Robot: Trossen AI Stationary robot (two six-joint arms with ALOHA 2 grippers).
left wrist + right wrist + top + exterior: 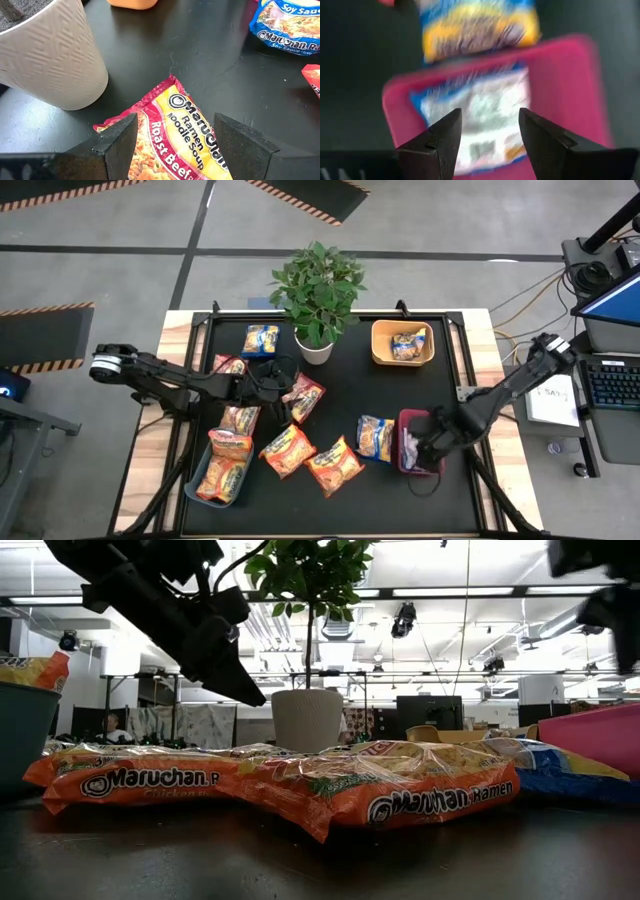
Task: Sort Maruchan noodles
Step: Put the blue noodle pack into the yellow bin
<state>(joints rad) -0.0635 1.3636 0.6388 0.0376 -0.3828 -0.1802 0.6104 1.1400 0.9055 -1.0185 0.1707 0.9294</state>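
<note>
Two orange Maruchan packets (300, 785) lie right up front on the black table (350, 485). Further back, the left gripper (172, 137) hangs spread wide over a red roast beef packet (175, 127), nothing clamped. Right gripper (487, 132), fingers apart, hovers above the red bin (570, 85) holding a blue packet (480, 115).

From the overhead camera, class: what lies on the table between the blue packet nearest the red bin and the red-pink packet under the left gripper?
In the high view, only bare black mat separates the blue packet from the red-pink packet beneath the left gripper.
</note>
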